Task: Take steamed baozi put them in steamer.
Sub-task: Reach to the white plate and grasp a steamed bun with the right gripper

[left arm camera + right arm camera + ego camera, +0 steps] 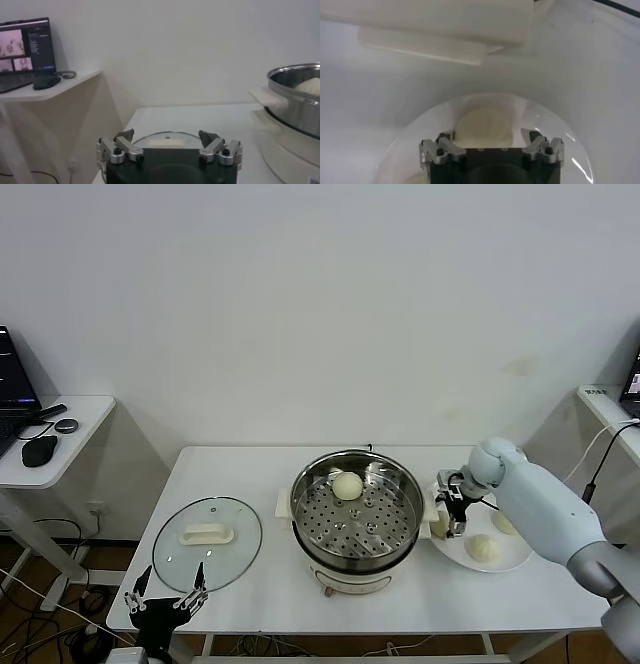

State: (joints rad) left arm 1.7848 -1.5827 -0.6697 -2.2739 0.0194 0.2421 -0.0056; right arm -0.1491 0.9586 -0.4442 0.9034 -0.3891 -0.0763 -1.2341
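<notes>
The right gripper (447,519) is down at the white plate (520,556), which sits at about 3 o'clock from the steamer (357,514) on the white desk (240,474). In the right wrist view its fingers (540,142) are spread apart on either side of a baozi (485,127) lying on the plate (570,135), the bun between them; I cannot tell whether the pads are touching it, so the hold is not yet clenched. On the head view that same baozi (439,525) sits at the plate's 9 o'clock edge, just beside the steamer. Two more buns rest on the plate: one (483,548) near its middle, another (505,524) partly hidden behind the forearm at about 1 o'clock. One baozi (347,485) already lies on the perforated tray inside the steamer, up at 12 o'clock. The glass lid (207,542) lies flat on the desk at 9 o'clock from the steamer. The left gripper (166,602) hangs parked at the desk's front edge, just below the lid at 6 o'clock, fingers (125,145) released and holding nothing.
</notes>
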